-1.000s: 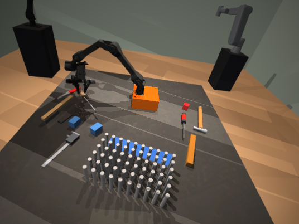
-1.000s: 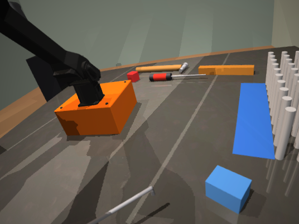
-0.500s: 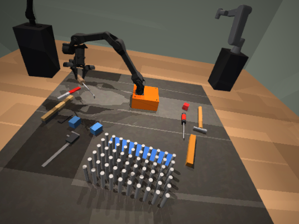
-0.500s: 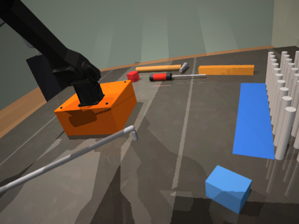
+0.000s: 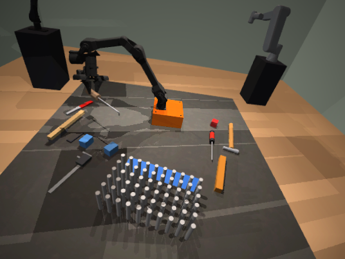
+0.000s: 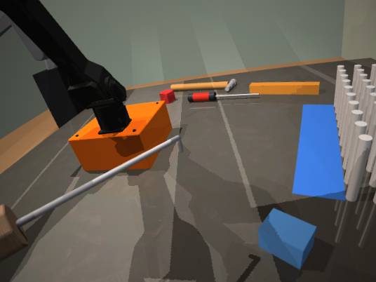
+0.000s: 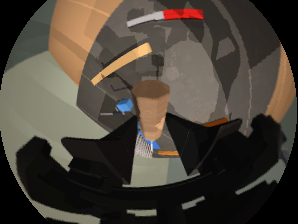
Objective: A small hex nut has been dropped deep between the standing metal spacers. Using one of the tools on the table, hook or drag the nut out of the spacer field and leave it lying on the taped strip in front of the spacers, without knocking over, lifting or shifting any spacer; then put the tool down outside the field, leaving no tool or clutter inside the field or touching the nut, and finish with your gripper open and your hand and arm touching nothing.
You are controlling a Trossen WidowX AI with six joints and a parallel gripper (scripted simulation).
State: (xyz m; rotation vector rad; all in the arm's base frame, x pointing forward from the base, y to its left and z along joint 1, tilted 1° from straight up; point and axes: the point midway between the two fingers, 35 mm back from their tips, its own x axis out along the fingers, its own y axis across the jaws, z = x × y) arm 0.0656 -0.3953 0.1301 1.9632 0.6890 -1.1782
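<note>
Top: the tool (image 5: 93, 91) pinches the wooden-handled hook (image 5: 95, 94) (image 6: 102, 178) (image 7: 151, 110), well apart from the spacers (image 5: 128, 211) (image 6: 358, 168), the nut too small to tell; exterior: hook's bent tip downward; wrist: handle between the tool's (image 7: 152, 119) fingers

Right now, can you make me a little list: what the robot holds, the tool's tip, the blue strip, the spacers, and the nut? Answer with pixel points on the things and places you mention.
held: hook tool, by its wooden handle (image 5: 95, 94) (image 7: 151, 107), between the fingers
tip: bent metal hook (image 5: 118, 113) (image 6: 180, 144), away from the spacers
strip: blue, flat, beside the spacers
spacers: metal posts, standing in rows
nut: cannot tell where
</note>
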